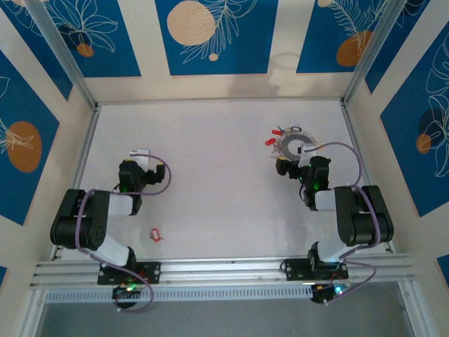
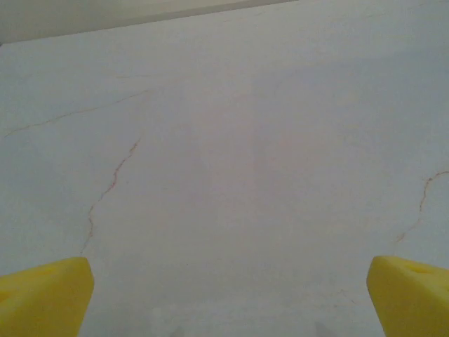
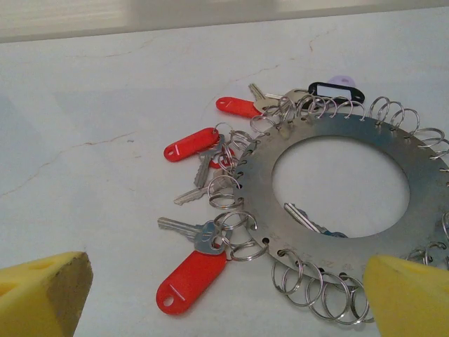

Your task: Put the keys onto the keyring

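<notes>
The keyring (image 3: 337, 137) is a flat grey metal disc with a hollow centre, lying just ahead of my right gripper (image 3: 224, 302). That gripper is open, and its yellow fingertips (image 3: 42, 291) hold nothing. Keys with red tags (image 3: 188, 281) hang from split rings on the disc's left rim, and a black tag (image 3: 334, 90) lies at its far side. From above, the keyring (image 1: 298, 145) lies at the table's far right, with my right gripper (image 1: 298, 163) at its near edge. One loose red-tagged key (image 1: 156, 235) lies near the front left. My left gripper (image 1: 140, 156) is open over bare table, and so are its yellow fingertips (image 2: 42, 295).
A white tabletop (image 1: 217, 175) with thin cracks is bounded by metal frame rails (image 1: 217, 267) and patterned blue walls. Another key (image 3: 309, 217) shows through the disc's hole. Several bare split rings (image 3: 323, 291) fringe the disc's near rim.
</notes>
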{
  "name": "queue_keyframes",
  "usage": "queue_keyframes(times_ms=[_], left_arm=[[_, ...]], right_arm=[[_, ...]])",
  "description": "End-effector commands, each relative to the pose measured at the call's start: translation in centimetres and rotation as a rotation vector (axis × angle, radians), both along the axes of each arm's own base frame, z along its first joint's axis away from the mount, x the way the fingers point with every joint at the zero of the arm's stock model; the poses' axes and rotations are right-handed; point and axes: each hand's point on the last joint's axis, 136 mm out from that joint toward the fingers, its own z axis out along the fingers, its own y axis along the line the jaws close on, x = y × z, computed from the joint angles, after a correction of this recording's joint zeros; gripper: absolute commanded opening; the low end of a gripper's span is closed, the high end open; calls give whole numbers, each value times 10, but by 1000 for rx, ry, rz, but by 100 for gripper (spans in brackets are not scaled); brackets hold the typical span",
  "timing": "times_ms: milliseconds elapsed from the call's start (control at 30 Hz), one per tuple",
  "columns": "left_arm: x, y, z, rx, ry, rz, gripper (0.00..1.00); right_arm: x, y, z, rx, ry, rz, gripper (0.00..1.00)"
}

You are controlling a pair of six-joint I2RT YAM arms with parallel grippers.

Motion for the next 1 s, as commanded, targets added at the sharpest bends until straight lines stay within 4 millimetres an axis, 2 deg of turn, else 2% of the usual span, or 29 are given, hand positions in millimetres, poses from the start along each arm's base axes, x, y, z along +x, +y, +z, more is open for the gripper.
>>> queue_keyframes(times_ms=[0,633,833,967], left_arm=[[5,-6,9,-6,-23,-28,100],[5,-6,9,-10,-23,-28,100],[6,-5,9,-18,-20,-28,100],[6,3,13,-10,-28,24,100]], right_arm=[[6,0,11,-3,-36,10,99],[6,-1,10,1,-32,5,99],[5,-20,11,3,-49,-111,99],[-11,-33,21,55,-130,-160,99]])
